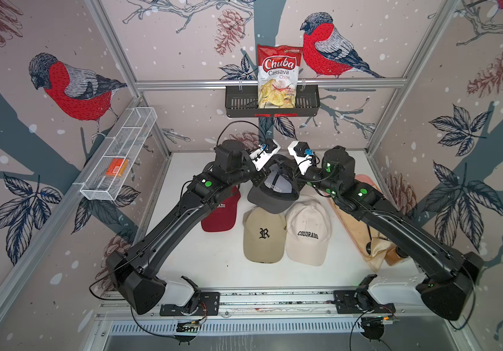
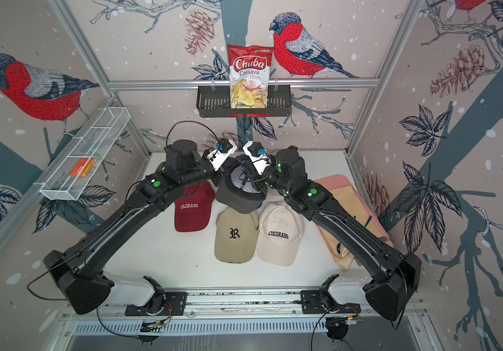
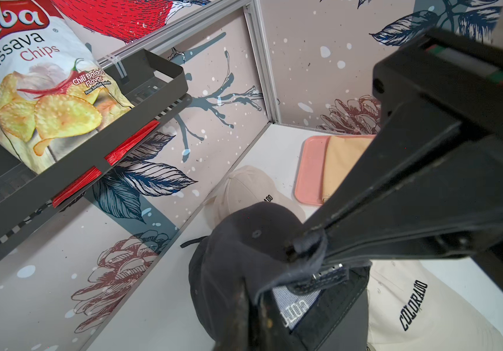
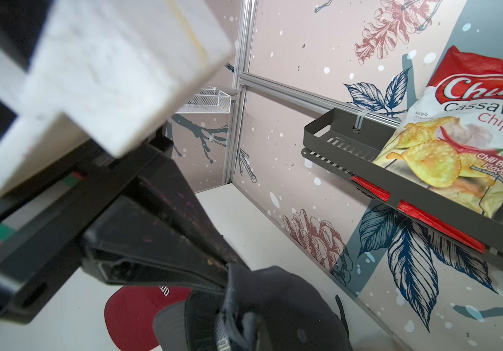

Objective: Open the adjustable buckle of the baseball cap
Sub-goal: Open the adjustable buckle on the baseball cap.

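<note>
- The white table (image 1: 207,267) carries both black arms, which meet over its far half; their wrist housings hide the fingertips in both top views
- A pink tray (image 1: 366,182) with a tan cloth (image 1: 346,221) lies under the right arm, and a chips bag (image 1: 277,76) stands in a black basket (image 1: 238,101) on the back wall
- Four caps lie nearby: a red cap (image 1: 221,218) partly under the left arm, and a khaki cap (image 1: 264,240) and a cream cap (image 1: 308,237) side by side, and another cream cap by the back wall
- The dark grey cap (image 1: 270,199) sits between the grippers, just beyond the khaki and cream caps; its long axis runs front to back, with the brim toward the robot's base and the back opening toward the rear wall
- It is charcoal, with a pale lining and lettering showing inside
- The left gripper (image 4: 225,273) is clamped on the cap's fabric; the right gripper (image 3: 294,249) is closed on the strap (image 3: 315,258)
- A silvery buckle (image 3: 326,275) shows just beside that strap
</note>
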{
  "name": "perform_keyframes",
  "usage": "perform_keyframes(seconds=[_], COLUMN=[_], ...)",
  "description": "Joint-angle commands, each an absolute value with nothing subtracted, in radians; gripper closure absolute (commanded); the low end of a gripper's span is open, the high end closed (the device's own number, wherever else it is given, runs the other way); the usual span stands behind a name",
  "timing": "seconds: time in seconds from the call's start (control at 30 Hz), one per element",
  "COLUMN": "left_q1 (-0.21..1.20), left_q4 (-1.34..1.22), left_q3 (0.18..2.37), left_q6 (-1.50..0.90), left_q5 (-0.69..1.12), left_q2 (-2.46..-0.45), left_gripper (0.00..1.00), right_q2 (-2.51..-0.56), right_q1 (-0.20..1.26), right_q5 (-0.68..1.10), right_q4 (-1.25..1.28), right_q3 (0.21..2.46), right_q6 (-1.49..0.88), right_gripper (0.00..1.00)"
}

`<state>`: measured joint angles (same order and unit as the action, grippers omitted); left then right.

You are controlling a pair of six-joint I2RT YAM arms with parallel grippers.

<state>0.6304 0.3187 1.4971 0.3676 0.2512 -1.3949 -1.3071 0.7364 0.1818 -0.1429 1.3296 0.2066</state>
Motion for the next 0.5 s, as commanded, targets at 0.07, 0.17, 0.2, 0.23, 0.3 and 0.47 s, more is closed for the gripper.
perform_keyframes(seconds=[0.07, 0.17, 0.2, 0.23, 0.3, 0.47], left_q1=[0.637, 0.640, 0.640, 0.640, 0.640, 0.640], left_q4=[0.276, 0.236, 0.220, 0.202, 0.170, 0.118], left_q3=[1.503, 1.480, 1.470, 1.459, 1.442, 1.424], left_q6=[0.369, 0.345, 0.335, 0.322, 0.295, 0.235], left_q5=[0.277, 0.286, 0.286, 0.288, 0.287, 0.291], left_q2=[-1.396, -1.381, -1.376, -1.368, -1.354, -1.332], left_gripper=[1.00, 1.00, 1.00, 1.00, 1.00, 1.00], right_q2=[-1.292, -1.283, -1.281, -1.278, -1.271, -1.234], right_q1=[0.738, 0.739, 0.738, 0.738, 0.736, 0.728], right_q5=[0.158, 0.149, 0.146, 0.140, 0.129, 0.093], right_q4=[-0.106, -0.078, -0.068, -0.059, -0.044, 0.000], right_q3=[1.319, 1.296, 1.290, 1.283, 1.271, 1.226], right_q6=[0.211, 0.205, 0.203, 0.200, 0.197, 0.188], right_gripper=[0.93, 0.91, 0.90, 0.86, 0.84, 0.73])
